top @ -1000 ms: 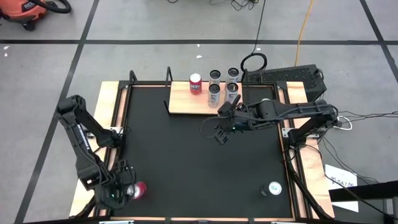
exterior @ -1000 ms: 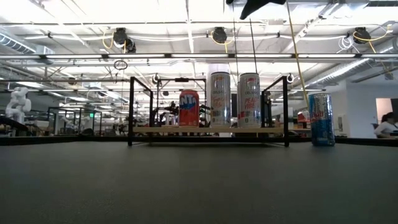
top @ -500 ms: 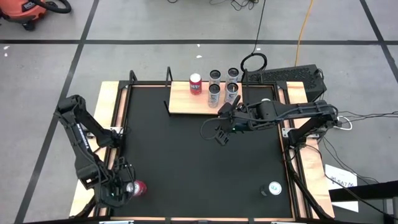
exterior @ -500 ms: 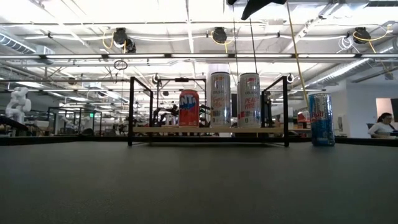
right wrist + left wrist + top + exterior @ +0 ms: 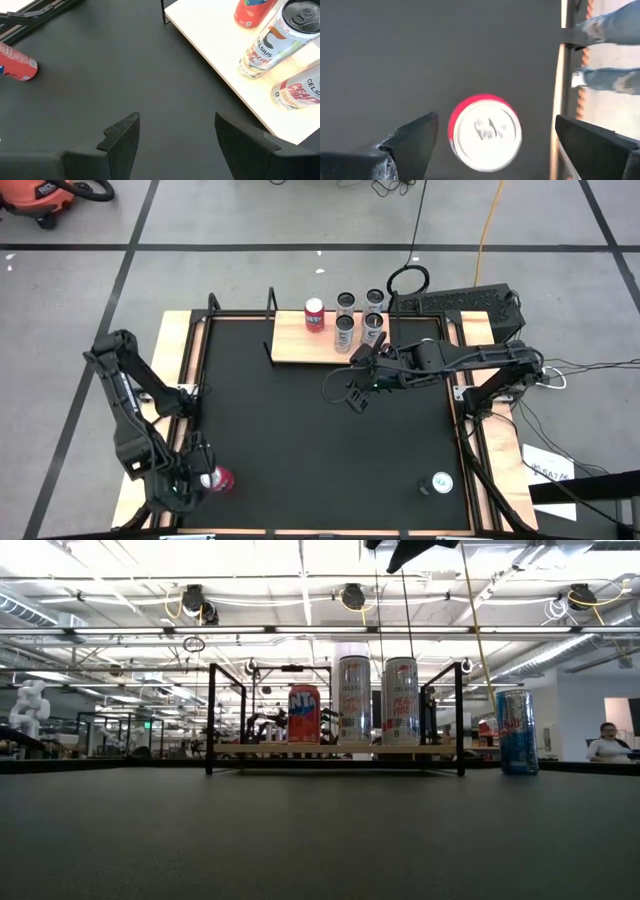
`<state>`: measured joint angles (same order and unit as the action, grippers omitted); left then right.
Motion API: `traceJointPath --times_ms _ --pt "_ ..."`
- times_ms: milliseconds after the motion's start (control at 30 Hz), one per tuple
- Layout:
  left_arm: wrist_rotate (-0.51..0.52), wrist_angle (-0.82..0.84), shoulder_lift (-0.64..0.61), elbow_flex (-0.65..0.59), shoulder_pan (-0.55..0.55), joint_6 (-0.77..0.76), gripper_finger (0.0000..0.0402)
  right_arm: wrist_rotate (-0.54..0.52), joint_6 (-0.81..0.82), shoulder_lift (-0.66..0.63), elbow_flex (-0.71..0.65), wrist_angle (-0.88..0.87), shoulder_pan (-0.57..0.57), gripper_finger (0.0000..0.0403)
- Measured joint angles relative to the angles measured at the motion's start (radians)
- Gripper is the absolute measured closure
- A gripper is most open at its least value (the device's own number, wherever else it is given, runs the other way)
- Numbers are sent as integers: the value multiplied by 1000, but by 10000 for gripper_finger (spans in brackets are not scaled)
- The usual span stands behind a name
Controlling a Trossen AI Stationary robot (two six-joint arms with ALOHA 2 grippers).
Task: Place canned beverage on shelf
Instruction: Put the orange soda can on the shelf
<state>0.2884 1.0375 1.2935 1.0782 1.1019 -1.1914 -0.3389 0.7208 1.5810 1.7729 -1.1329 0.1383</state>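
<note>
A red can (image 5: 222,480) with a silver top (image 5: 485,132) stands upright on the black tabletop near the near-left corner. My left gripper (image 5: 496,125) is open above it. Its fingers stand on either side of the can with gaps, touching nothing. The shelf (image 5: 300,345), a small light-wood board with black uprights, sits at the far middle. It carries a red can (image 5: 314,313) and several tall silver cans (image 5: 345,330). My right gripper (image 5: 357,395) is open and empty over the table, just near of the shelf (image 5: 215,40).
A blue can (image 5: 440,482) stands near the table's near-right corner and another shows in the low view (image 5: 517,730). Light-wood strips and black frame rails (image 5: 190,360) edge the tabletop. Black tabletop lies between the red can and the shelf.
My left arm has shifted a little toward the table's left edge, with its gripper still open over the red can. The can stands where it was. My right arm has kept still.
</note>
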Motion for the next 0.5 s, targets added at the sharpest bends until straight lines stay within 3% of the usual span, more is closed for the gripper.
traceJointPath --times_ms 167,333,500 --pt "9 53 70 -1 0 31 2 0 0 0 0 0 0 156" --pt "-68 29 123 -1 8 84 2 0 -8 0 0 0 0 156" --pt "-77 27 139 -1 13 99 4 0 -27 0 0 0 0 156"
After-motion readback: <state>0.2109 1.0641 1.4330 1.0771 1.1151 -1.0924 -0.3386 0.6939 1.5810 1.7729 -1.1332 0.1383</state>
